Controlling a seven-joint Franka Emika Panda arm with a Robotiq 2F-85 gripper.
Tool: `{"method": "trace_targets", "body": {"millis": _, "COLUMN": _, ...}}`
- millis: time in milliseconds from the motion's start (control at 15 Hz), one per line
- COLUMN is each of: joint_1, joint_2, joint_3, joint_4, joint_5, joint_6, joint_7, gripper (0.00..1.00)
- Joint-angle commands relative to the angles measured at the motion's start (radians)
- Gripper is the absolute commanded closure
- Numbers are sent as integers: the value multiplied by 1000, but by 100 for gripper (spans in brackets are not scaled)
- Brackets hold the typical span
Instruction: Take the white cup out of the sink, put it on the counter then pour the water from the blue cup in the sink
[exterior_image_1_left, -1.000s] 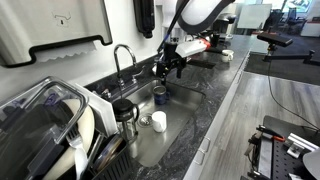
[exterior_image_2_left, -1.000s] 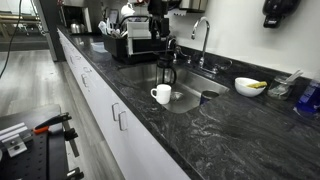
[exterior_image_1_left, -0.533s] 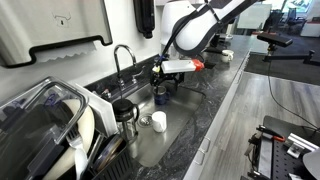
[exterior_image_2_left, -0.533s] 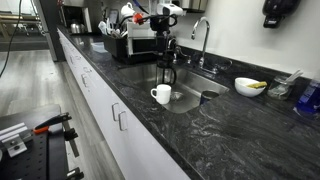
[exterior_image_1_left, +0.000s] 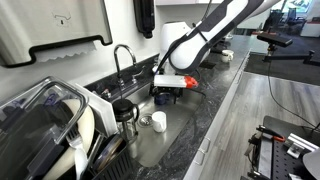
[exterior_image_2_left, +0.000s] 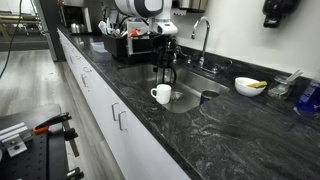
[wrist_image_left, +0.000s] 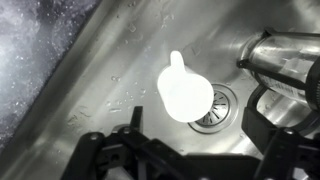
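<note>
No lettering legible anywhere; only a small dark mark on the wall dispenser, too small to read.

Down in the sink, the white cup: upright on the steel floor, long axis vertical, mouth open toward the wrist camera, just beside the round drain. Handle toward the top of the wrist view, facing the sloping basin wall. In an exterior view, the white cup again, handle turned toward the front edge of the counter.

Above it, the gripper: jaws spread wide, pinching nothing, one finger low at the left of the wrist view, its partner low at the right, with the cup beyond and between them, untouched. Seen in an exterior view as hanging over the basin, apart from the cup.

Around the cup: a clear black-lidded jar standing close beside it in the basin, tall enough to crowd that side. A shiny cylinder at the right edge of the wrist view, whether jar or faucet not clear. Behind the basin, a chrome gooseneck faucet. At one end of the counter, a loaded dish rack; past the sink, a white bowl with something yellow in it.
</note>
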Motion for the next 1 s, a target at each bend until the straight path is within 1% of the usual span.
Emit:
{"method": "trace_targets", "body": {"millis": 0, "joint_1": 15, "joint_2": 10, "joint_3": -11, "joint_4": 1, "joint_5": 8, "joint_6": -1, "joint_7": -3, "gripper": 0}}
{"method": "trace_targets", "body": {"millis": 333, "joint_1": 23, "joint_2": 26, "joint_3": -11, "joint_4": 3, "joint_5": 8, "joint_6": 4, "joint_7": -3, "gripper": 0}}
{"method": "trace_targets", "body": {"millis": 467, "joint_1": 30, "joint_2": 60, "joint_3": -21, "joint_4": 24, "joint_5": -21, "joint_6": -8, "joint_7": -3, "gripper": 0}}
{"method": "trace_targets", "body": {"millis": 600, "joint_1": 29, "joint_2": 92, "joint_3": -24, "joint_4": 36, "joint_5": -39, "joint_6": -12, "joint_7": -23, "gripper": 0}}
{"method": "trace_targets", "body": {"millis": 800, "joint_1": 27, "joint_2": 133, "joint_3": -26, "joint_4": 42, "joint_5": -71, "joint_6": 24, "joint_7": -92, "gripper": 0}}
{"method": "trace_targets", "body": {"millis": 933, "joint_1": 22, "joint_2": 158, "joint_3": -20, "joint_4": 51, "joint_5": -61, "joint_6": 41, "joint_7": -131, "gripper": 0}}
